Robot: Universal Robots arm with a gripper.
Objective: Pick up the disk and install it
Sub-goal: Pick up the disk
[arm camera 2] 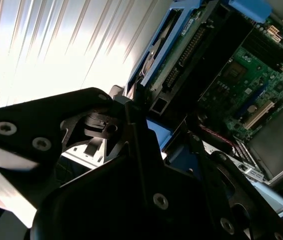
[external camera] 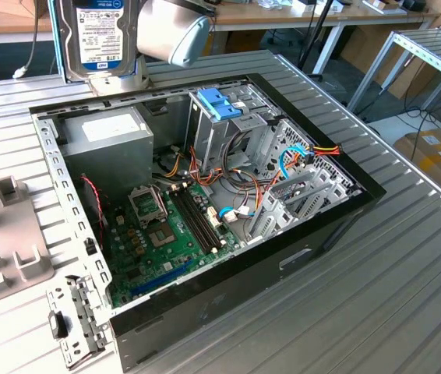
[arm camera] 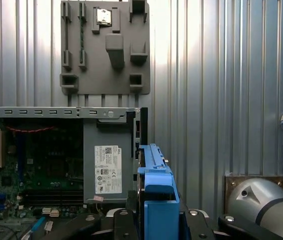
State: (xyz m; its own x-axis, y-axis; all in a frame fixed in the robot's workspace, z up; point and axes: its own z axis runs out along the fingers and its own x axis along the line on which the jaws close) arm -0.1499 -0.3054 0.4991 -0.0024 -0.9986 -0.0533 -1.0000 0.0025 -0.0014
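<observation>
The disk (external camera: pixel 100 35) hangs upright in the air above the back corner of the open computer case (external camera: pixel 283 261), at the exterior view's upper left, its white label with a blue band facing the camera. In the first wrist view the disk (arm camera: pixel 154 172) shows edge-on with its blue plastic end piece, and my gripper (arm camera: pixel 156 219) is shut on it from both sides. The second wrist view shows the disk (arm camera 2: pixel 181 47) running away from my gripper (arm camera 2: pixel 160 131), above the motherboard (arm camera 2: pixel 251 75).
Inside the case sit a grey power-supply box (external camera: pixel 107 140), a metal drive cage with a light-blue top (external camera: pixel 220 105), a green motherboard (external camera: pixel 166 234) and loose cables (external camera: pixel 306 156). A grey fixture plate (arm camera: pixel 104 47) and a metal bracket (external camera: pixel 76 319) lie on the ribbed table.
</observation>
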